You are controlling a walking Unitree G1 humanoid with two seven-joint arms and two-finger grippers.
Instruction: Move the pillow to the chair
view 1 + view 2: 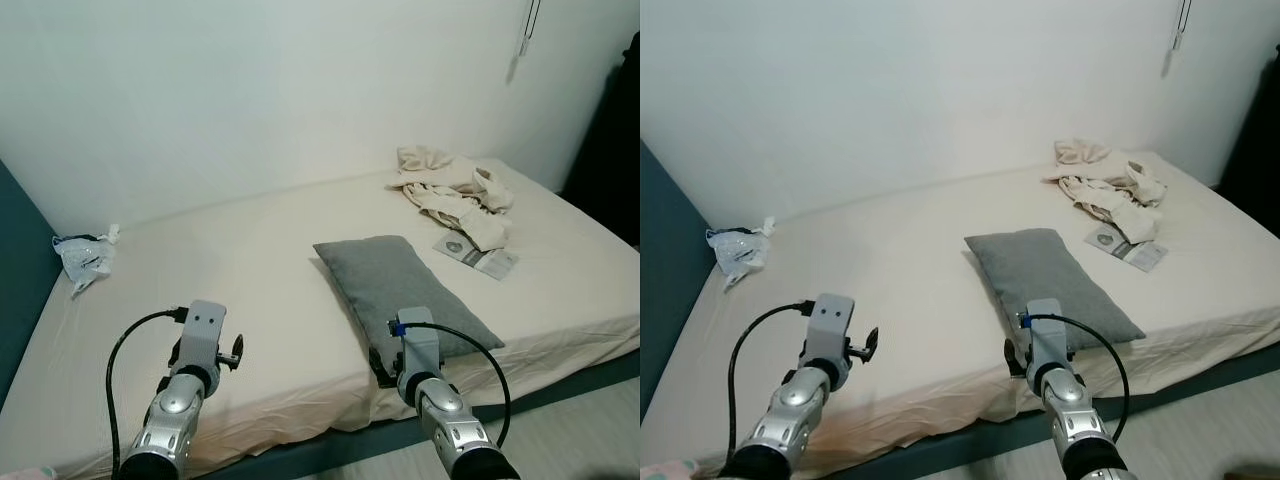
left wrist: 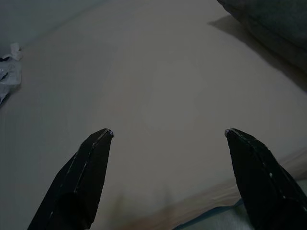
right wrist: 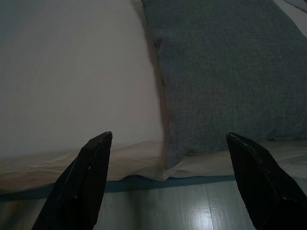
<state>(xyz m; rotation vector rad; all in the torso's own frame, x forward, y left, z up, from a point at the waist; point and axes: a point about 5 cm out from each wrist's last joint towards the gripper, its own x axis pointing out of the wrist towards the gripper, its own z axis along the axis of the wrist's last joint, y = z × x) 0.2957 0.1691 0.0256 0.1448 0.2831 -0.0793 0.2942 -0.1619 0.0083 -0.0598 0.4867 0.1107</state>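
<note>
A grey pillow (image 1: pixel 400 290) lies flat on the cream-sheeted bed (image 1: pixel 260 260), its near corner close to the front edge of the mattress. My right gripper (image 3: pixel 168 134) is open and empty, held just off the bed's front edge and facing the pillow's (image 3: pixel 220 72) near left corner. My left gripper (image 2: pixel 168 132) is also open and empty, hovering over bare sheet to the left of the pillow (image 2: pixel 268 19). Both silver arms (image 1: pixel 185 390) reach forward from the bottom of the eye views.
Crumpled cream clothes (image 1: pixel 455 190) and a printed leaflet (image 1: pixel 478 252) lie at the bed's far right. A plastic bag (image 1: pixel 85 255) sits at the far left by the teal headboard (image 1: pixel 20 270). Pale floor (image 1: pixel 590 430) shows at lower right, a dark object (image 1: pixel 615 150) beyond.
</note>
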